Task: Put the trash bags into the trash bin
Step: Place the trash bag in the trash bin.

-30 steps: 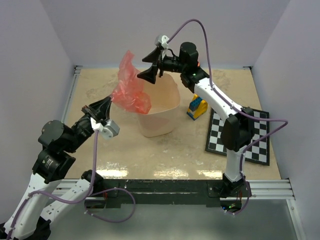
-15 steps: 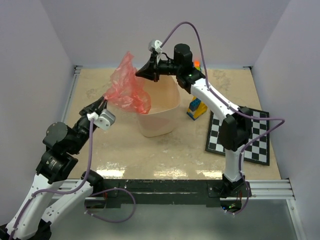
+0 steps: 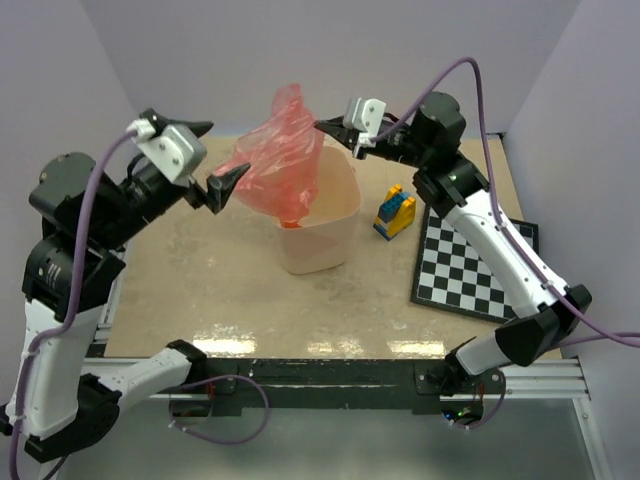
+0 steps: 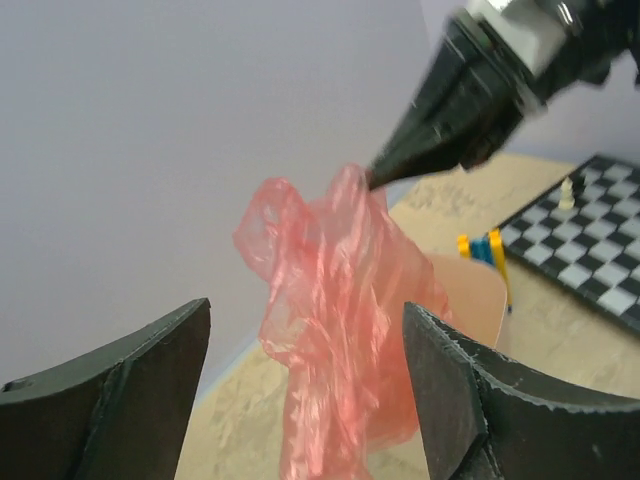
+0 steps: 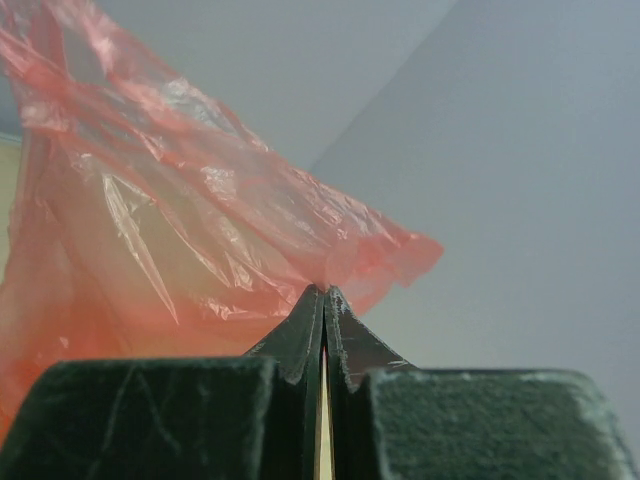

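Observation:
One crinkly red trash bag (image 3: 275,160) hangs from my right gripper (image 3: 322,125), which is shut on the bag's upper edge. The bag's lower end dips into the mouth of the cream trash bin (image 3: 325,235), and its left side bulges out past the bin's left rim. My left gripper (image 3: 218,158) is open just left of the bag, apart from it. In the left wrist view the bag (image 4: 340,330) hangs beyond the wide-apart jaws of the left gripper (image 4: 307,310), pinched at the top by the right gripper (image 4: 380,178). In the right wrist view the right gripper (image 5: 323,290) nips the bag (image 5: 180,220).
A yellow-and-blue toy block (image 3: 394,211) stands right of the bin. A black-and-white checkerboard (image 3: 470,270) lies at the right side of the table, with a small pale piece (image 4: 567,192) on it. Walls close in the back and both sides.
My left gripper has opened, let go of the bag and risen. My right gripper has shut on the bag's top and carried it right, over the bin.

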`<state>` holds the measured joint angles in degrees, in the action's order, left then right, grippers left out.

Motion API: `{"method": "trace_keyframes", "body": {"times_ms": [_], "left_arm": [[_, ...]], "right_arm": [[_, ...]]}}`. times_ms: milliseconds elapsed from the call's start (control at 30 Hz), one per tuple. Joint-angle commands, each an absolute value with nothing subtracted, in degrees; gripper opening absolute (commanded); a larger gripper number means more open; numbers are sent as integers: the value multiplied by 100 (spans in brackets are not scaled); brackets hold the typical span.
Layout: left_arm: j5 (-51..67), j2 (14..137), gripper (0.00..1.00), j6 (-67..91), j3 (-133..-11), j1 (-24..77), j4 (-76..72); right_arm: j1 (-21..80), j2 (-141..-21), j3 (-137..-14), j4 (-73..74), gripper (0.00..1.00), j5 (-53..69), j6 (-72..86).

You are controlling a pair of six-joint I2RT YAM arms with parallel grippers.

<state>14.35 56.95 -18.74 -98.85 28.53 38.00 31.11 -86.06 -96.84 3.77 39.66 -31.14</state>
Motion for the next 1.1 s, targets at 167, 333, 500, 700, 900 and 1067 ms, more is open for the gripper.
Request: {"method": "trace_keyframes", "body": {"times_ms": [167,333,500,700,900,1067], "left_arm": [[1860,7294,80,272,-10187,1811,1655],[3564,7997,77,527,-10661,1802,2020],[4036,8042,74,562,-10328,1802,2311],[4649,8393,66,309,-10274,1802,2434],[4237,8420,60,-148,-9766,1793,2243],[4691,8542,57,-254,-9483,1775,1898]], "right_arm": [[3120,-7902,-8623,519,0,3305,-4878],[3129,-7752,-8525,562,0,3296,-4860],[3129,-7533,-8254,448,0,3226,-4948],[3129,-7409,-8051,474,0,3147,-5018],[3129,-7330,-8042,615,0,3155,-5185],[3129,-7242,-7998,870,0,3182,-5396]]}}
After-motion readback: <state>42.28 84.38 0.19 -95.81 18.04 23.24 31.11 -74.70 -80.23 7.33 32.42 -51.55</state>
